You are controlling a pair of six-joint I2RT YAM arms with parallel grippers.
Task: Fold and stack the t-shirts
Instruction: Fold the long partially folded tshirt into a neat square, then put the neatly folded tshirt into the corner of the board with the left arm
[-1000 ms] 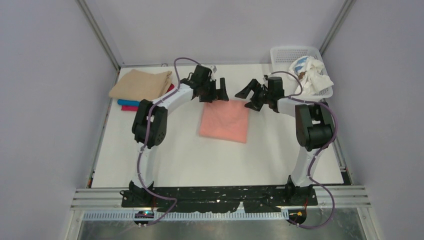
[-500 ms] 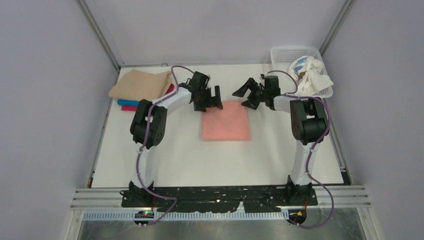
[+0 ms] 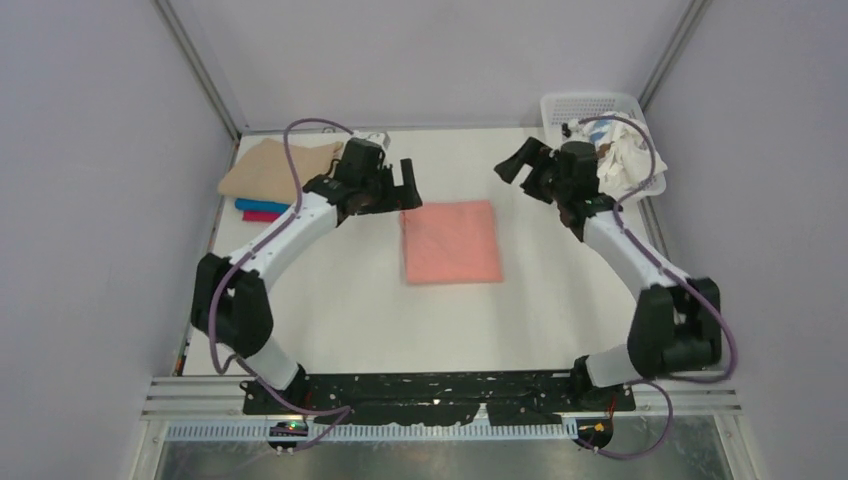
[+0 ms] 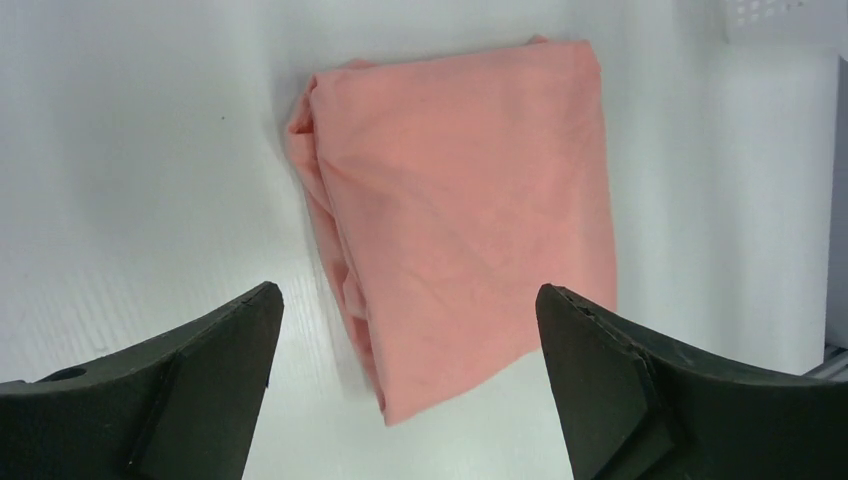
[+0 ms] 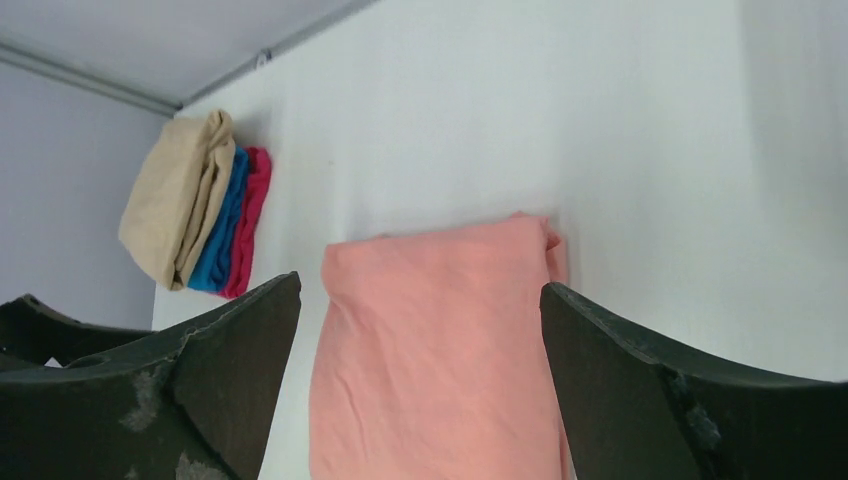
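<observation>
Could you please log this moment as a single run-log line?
stage: fold done, stacking pending | salmon-pink t-shirt: folded, flat, unheld | left gripper: open | right gripper: open | stack: tan over blue, magenta

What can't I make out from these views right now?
- Blue shirt and magenta shirt: top view, mostly under the tan shirt.
- Basket contents: top view, crumpled, partly behind the right arm.
- Salmon-pink shirt: right wrist view, cut off by the bottom edge.

The salmon-pink t-shirt (image 4: 460,200) is soft matt cloth, faintly creased. The desk (image 3: 340,300) looks smooth, matt white. The right end effector (image 5: 418,290) is dull black plastic, visibly scuffed.
</observation>
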